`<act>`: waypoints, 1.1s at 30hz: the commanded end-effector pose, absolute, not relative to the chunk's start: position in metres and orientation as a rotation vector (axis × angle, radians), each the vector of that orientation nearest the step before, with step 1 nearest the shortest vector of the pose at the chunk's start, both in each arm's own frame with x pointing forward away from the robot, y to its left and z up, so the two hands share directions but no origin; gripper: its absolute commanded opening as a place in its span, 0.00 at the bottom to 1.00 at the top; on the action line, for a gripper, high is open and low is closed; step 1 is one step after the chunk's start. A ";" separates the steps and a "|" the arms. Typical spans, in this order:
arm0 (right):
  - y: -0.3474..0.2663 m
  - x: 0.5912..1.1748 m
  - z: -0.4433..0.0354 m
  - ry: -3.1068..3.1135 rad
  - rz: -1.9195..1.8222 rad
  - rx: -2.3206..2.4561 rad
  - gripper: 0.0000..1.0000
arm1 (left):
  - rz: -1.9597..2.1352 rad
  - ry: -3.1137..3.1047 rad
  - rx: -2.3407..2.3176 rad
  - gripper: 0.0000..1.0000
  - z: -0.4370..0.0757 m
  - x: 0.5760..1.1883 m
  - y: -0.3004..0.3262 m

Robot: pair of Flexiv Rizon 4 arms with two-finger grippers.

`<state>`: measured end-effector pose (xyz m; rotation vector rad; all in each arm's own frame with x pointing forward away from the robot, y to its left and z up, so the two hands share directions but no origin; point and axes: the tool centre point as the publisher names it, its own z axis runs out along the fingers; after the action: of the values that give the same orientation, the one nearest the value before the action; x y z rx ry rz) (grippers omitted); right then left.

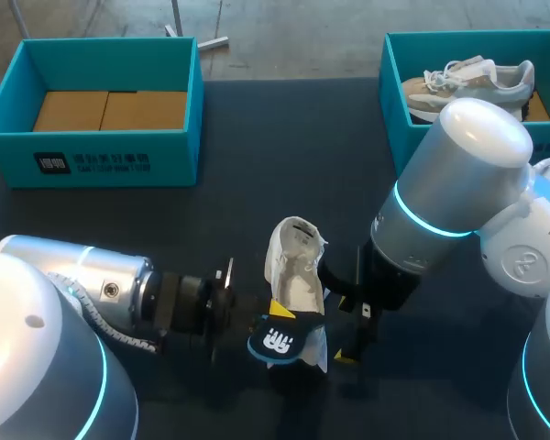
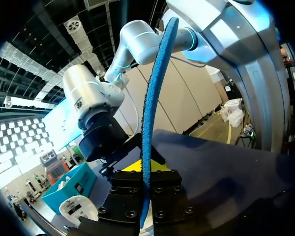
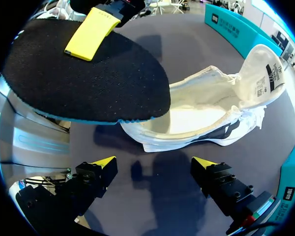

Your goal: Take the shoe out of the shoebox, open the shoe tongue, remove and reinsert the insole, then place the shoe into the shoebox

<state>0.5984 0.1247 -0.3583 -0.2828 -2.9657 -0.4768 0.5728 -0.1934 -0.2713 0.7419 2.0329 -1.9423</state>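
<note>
Now your left tool [image 2: 145,167] is clamped on the insole [image 1: 280,339], held just over the shoe's [image 1: 293,266] near end.
That white shoe sits mid-counter [image 1: 257,137] toward the near edge, tongue folded open. Your right tool [image 3: 152,164] hangs beside it, fingers spread and empty. Teal shoeboxes occupy the far-left corner [image 1: 92,160] and the far-right corner [image 1: 396,105], the latter holding another shoe [image 1: 477,78].

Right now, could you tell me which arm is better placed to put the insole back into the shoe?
Left. The left tool grips the insole beside the shoe; the right tool hangs open, empty.
</note>
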 end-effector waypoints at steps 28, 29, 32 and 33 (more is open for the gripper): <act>0.126 0.597 -0.360 -2.968 -0.477 -0.284 1.00 | -1.944 2.071 0.770 0.00 -0.288 0.577 -0.215; 0.126 0.597 -0.360 -2.968 -0.477 -0.284 1.00 | -1.943 2.072 0.767 0.00 -0.288 0.578 -0.215; 0.126 0.597 -0.360 -2.968 -0.477 -0.284 1.00 | -1.941 2.074 0.760 0.00 -0.290 0.579 -0.215; 0.126 0.597 -0.360 -2.968 -0.477 -0.284 1.00 | -1.941 2.075 0.758 0.00 -0.290 0.579 -0.215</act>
<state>0.5984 0.1247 -0.3583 -0.2828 -2.9657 -0.4768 0.5796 -0.2121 -0.2895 0.7592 2.0707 -1.9440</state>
